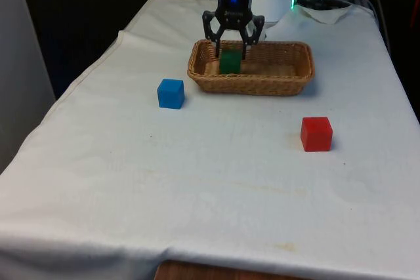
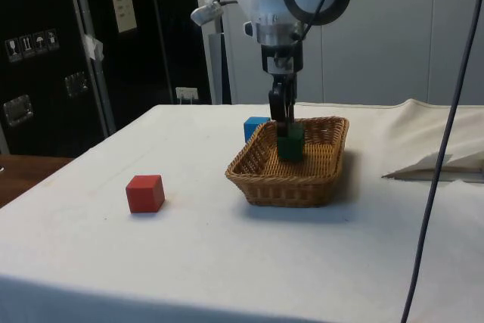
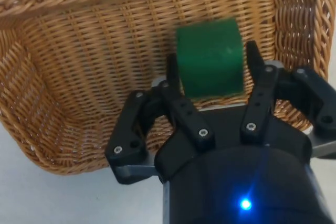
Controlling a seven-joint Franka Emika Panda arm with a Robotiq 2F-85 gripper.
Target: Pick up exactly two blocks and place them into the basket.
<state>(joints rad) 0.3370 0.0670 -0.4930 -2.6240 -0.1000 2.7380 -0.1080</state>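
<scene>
While the blue block (image 1: 170, 93) waits near the bench's (image 1: 197, 188) left edge in the front view, the pincer (image 1: 231, 49) hangs over the wicker basket (image 1: 292, 78) at the far end, its fingers apart on either side of the green block (image 1: 230, 62). Toward the right edge sits the red block (image 1: 316, 134). These blocks look light, rigid and smooth-faced, best pinched across two opposite flat sides.

a green block (image 1: 230, 62) sits inside the rectangular wicker basket (image 1: 289, 85), at the end on the front view's left. a blue block (image 1: 170, 93) lies just beside that end, and a red block (image 1: 316, 134) lies well apart nearer the front.
</scene>
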